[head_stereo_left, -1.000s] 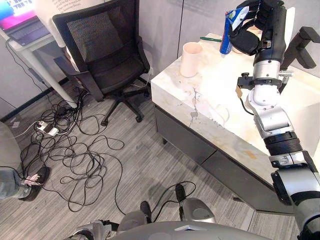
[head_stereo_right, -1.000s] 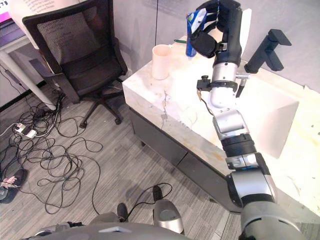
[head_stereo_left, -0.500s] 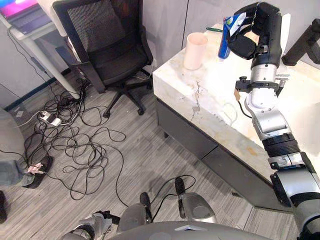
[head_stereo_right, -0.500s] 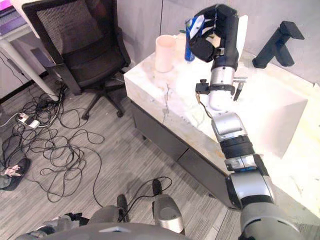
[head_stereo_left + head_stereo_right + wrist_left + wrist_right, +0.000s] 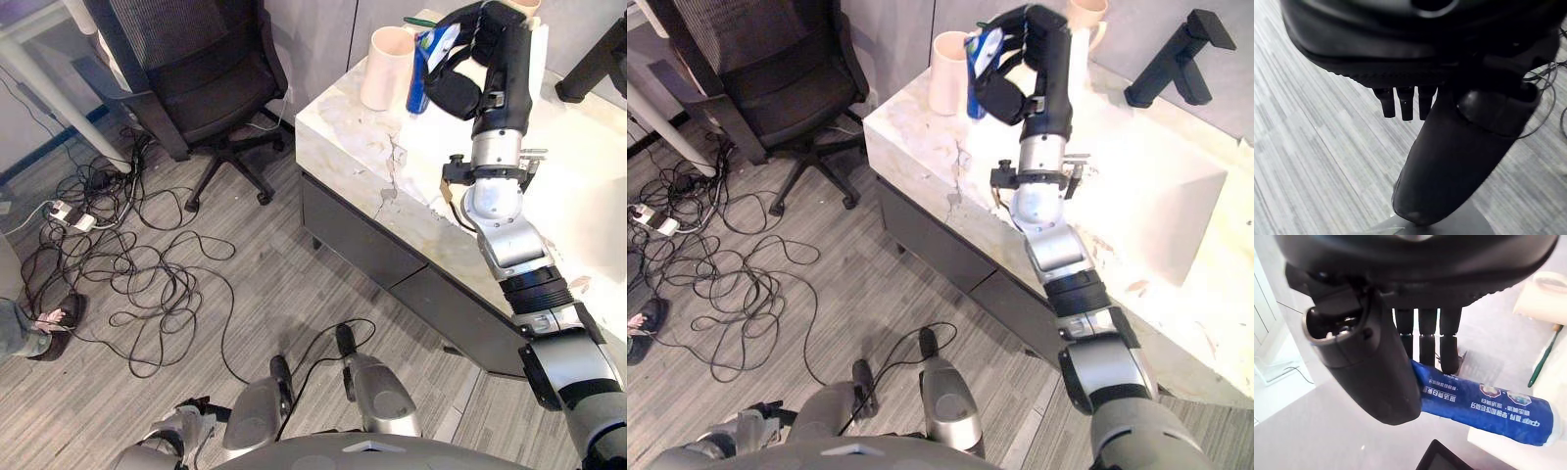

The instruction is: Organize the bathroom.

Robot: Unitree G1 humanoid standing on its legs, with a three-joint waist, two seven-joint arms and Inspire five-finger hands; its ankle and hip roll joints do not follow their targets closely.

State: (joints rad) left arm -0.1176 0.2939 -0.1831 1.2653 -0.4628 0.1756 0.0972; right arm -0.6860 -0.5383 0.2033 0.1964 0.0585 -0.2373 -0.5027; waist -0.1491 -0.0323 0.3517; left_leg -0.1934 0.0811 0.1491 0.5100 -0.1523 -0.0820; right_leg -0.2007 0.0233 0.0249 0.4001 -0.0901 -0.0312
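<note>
Your right hand (image 5: 468,70) sits at the upper right of the left eye view, raised over the marble-patterned counter (image 5: 411,176), with fingers and thumb clamped round a blue toothpaste tube (image 5: 422,70); the right wrist view confirms the tube (image 5: 1484,406) pinched between the thumb and the row of fingers, its soft glossy body printed in white and its end flattened. Just beside the tube, toward the upper middle of the frame, stands a pale pink cylindrical cup (image 5: 387,68) on the counter's corner; you cannot see into it from here. A second pale cup (image 5: 1087,14) is cut off at the top edge of the right eye view, and its contents are likewise hidden. A green toothbrush (image 5: 1543,356) lies on the counter near a cup in the right wrist view; its head is too small to make out. A matte black angular faucet (image 5: 1176,59) rises at the upper right beside the white rectangular sink basin (image 5: 1136,201). The counter's front edge shows cracks and chipped patches. Your left hand (image 5: 1449,161) appears in its wrist view over grey wood-grain flooring (image 5: 1312,161), fingers straight and holding nothing. A black mesh office chair (image 5: 186,69) occupies the upper left, above tangled black cables (image 5: 137,284).
</note>
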